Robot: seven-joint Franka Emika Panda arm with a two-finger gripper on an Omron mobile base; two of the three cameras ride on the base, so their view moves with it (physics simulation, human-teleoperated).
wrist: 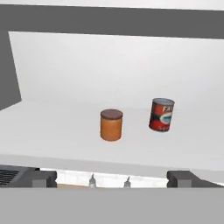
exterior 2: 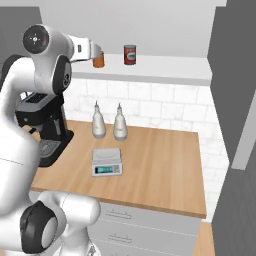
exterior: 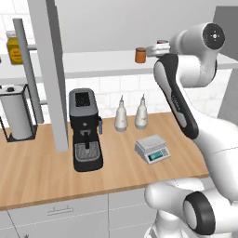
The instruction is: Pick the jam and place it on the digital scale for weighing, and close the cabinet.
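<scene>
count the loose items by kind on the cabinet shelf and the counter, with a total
jars: 2, the jam and a yellow jar
cans: 1, a red labelled can
bottles: 2, white bottles
scales: 1, the digital scale
coffee machines: 1, coffee machine
paper towel rolls: 1, paper towel roll
total: 8

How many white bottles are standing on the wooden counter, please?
2: both stand upright side by side at the tiled back wall, behind the digital scale: the left bottle nearer the coffee machine, the right bottle beside it.
</scene>
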